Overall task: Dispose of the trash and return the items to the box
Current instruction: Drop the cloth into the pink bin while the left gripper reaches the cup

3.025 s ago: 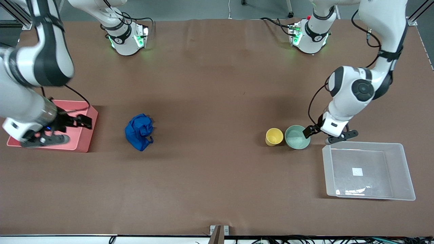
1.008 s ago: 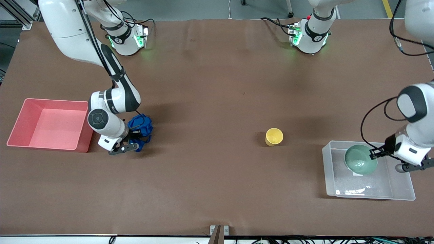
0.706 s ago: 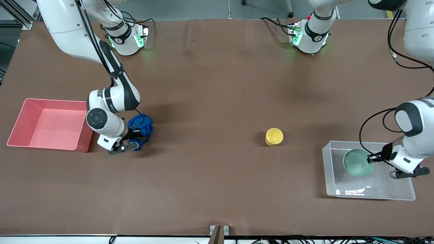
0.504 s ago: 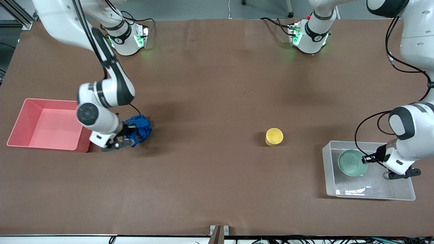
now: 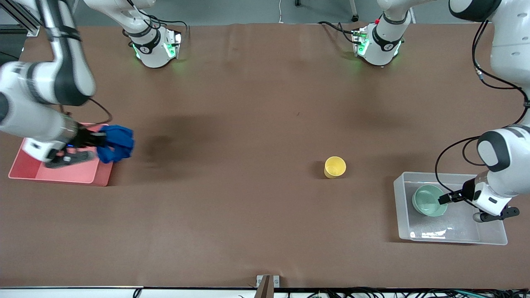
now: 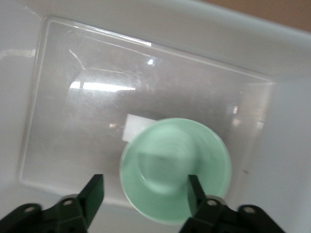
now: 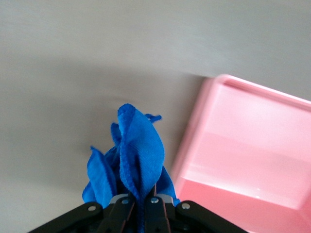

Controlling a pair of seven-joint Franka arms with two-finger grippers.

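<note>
My right gripper (image 5: 98, 141) is shut on the deep blue wad (image 5: 117, 143) and holds it in the air over the edge of the pink bin (image 5: 62, 176). In the right wrist view the wad (image 7: 136, 150) sticks up from the closed fingers (image 7: 143, 201). The mint-green bowl (image 5: 430, 200) sits in the clear box (image 5: 451, 176). My left gripper (image 5: 448, 198) is open over it; in the left wrist view (image 6: 144, 194) one finger is over the bowl (image 6: 175, 170) and the other is outside its rim. The yellow cup (image 5: 335, 166) stands upright on the table, toward the middle from the box.
The pink bin (image 7: 252, 160) has nothing in it. The box floor (image 6: 97, 121) carries a white sticker (image 6: 136, 127) partly under the bowl. Both arm bases stand along the table edge farthest from the front camera.
My right gripper has lifted the blue wad off the table and carried it to the pink bin's edge. My left gripper has lowered the bowl into the box.
</note>
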